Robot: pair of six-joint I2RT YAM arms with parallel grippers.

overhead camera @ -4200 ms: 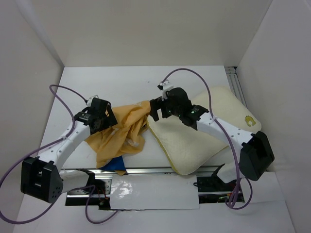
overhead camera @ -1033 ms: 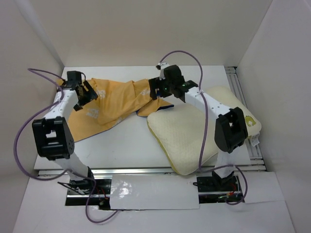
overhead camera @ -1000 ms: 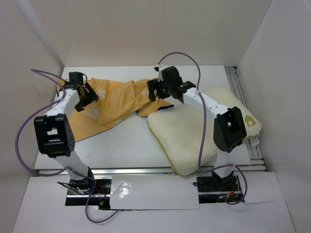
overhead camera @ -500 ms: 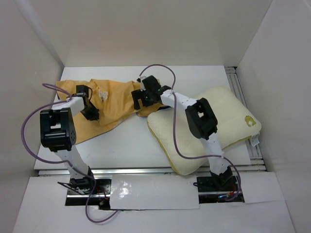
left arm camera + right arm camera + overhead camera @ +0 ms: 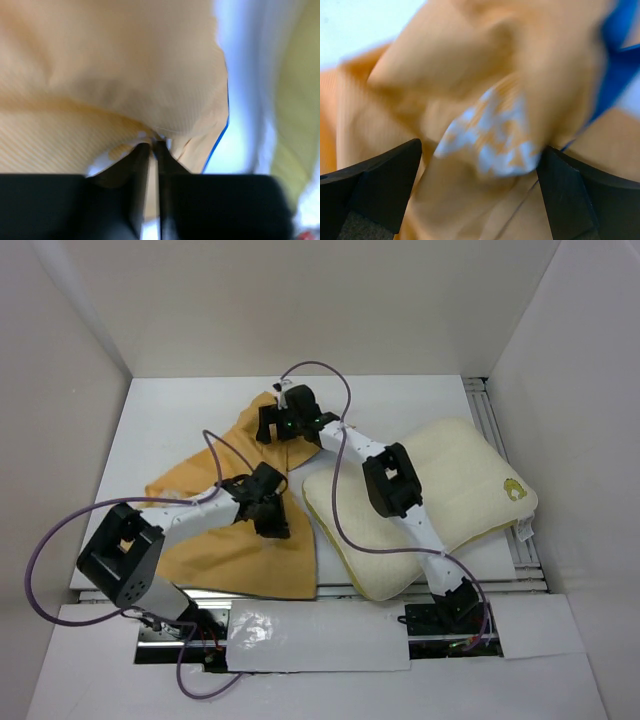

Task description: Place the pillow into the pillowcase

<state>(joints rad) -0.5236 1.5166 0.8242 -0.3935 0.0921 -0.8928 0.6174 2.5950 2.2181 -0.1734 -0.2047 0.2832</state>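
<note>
My left gripper (image 5: 152, 145) clamps a fold of the pillowcase (image 5: 240, 562); my right gripper (image 5: 480, 150) stands spread wide, gripping nothing, over the same cloth.

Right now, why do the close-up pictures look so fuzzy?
Left wrist view: too close, so the pillowcase is soft and the pillow a yellow smear. Right wrist view: the pillowcase's white print is streaked, likely motion. Top view: sharp, evenly lit.

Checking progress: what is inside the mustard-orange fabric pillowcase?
The orange pillowcase lies flat; the cream quilted pillow sits outside, beside it. Its interior is hidden by the cloth.
</note>
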